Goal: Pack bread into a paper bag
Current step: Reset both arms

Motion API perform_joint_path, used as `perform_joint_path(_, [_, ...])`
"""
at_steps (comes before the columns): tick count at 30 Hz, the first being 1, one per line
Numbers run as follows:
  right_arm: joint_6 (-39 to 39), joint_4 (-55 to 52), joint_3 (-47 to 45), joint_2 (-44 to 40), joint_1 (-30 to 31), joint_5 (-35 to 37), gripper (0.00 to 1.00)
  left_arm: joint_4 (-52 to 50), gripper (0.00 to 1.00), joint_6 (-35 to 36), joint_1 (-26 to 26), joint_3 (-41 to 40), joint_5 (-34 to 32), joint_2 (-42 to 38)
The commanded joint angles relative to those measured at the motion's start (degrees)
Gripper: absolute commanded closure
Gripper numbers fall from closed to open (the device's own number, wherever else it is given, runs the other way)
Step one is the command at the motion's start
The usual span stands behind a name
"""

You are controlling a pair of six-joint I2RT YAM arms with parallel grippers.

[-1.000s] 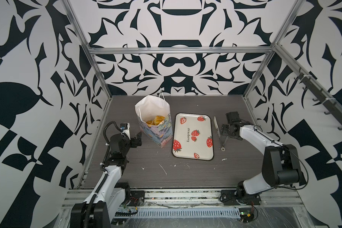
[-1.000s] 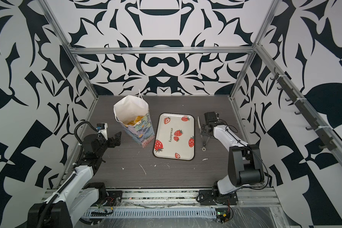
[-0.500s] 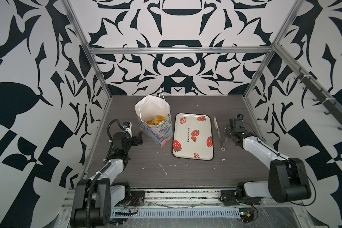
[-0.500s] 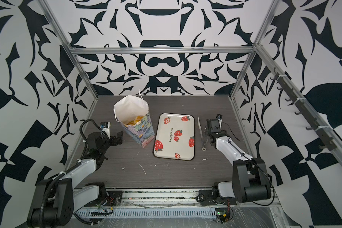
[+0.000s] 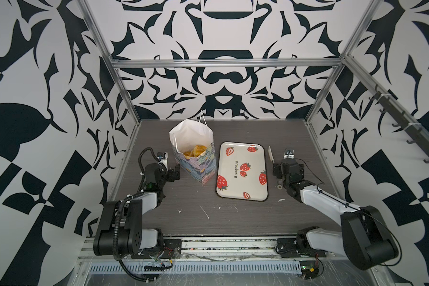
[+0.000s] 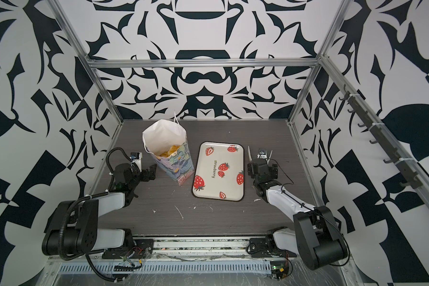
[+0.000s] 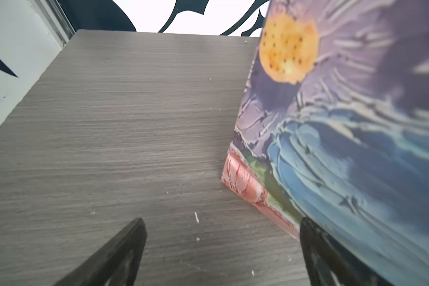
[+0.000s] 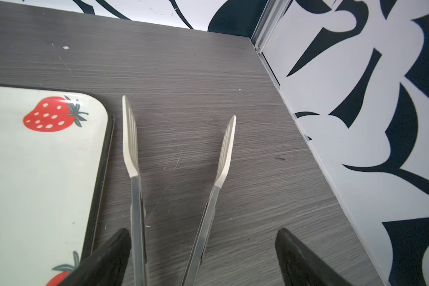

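Note:
The paper bag (image 5: 201,165) (image 6: 176,165) stands upright at the table's left-middle, its mouth open. The golden bread (image 5: 195,151) (image 6: 169,150) lies piled inside it. My left gripper (image 5: 175,171) (image 6: 152,171) (image 7: 222,222) is open just left of the bag's base. In the left wrist view one finger (image 7: 317,247) is close against the printed bag wall (image 7: 357,148). My right gripper (image 5: 286,168) (image 6: 261,168) (image 8: 203,231) is open, low over the table right of the tray. Metal tongs (image 8: 134,173) (image 6: 249,154) lie between its fingers, not clamped.
The cream strawberry tray (image 5: 242,170) (image 6: 218,170) (image 8: 47,161) lies empty between bag and tongs. White crumbs (image 5: 204,211) are scattered on the grey table in front. The right wall (image 8: 357,123) runs close beside the right gripper.
The right arm has swung back toward the front and lined up along the tongs, and its jaws have widened. The left arm has folded back; its gripper stays beside the bag.

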Motion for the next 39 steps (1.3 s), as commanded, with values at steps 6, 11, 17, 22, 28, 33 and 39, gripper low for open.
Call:
perform_joint_path(6, [-5.15,5.64,0.92,0.85,0.35,3.71,0.04,9.88,0.01,0.16,0.10,1.28,1.55,7.55])
perform_joint_path(11, [-5.54,10.19,-0.41,2.41,-0.35,3.60,0.04,11.91,0.01,0.43,0.08,1.21,1.99,9.62])
perform_joint_path(17, [-6.34,15.80,-1.10,6.15,-2.25,1.79,0.03,12.13,0.01,0.44,0.09,1.18,2.25,9.58])
perform_joint_path(22, [-5.94,23.32,-3.19,9.48,-2.54,1.40,0.03,12.12,0.01,0.25,0.08,1.16,2.43,9.74])
perform_joint_path(28, [-5.70,31.09,-4.66,13.81,-2.59,-0.75,0.03,12.31,0.01,0.14,0.09,1.14,2.41,9.86])
perform_joint_path(33, [-5.71,35.17,-6.82,14.44,-2.94,-2.04,0.06,12.39,0.01,0.08,0.10,1.10,2.43,9.88])
perform_joint_path(39, [-5.57,35.55,-6.83,14.91,-4.13,-5.02,0.05,12.39,0.01,0.08,0.08,1.04,2.41,9.79])
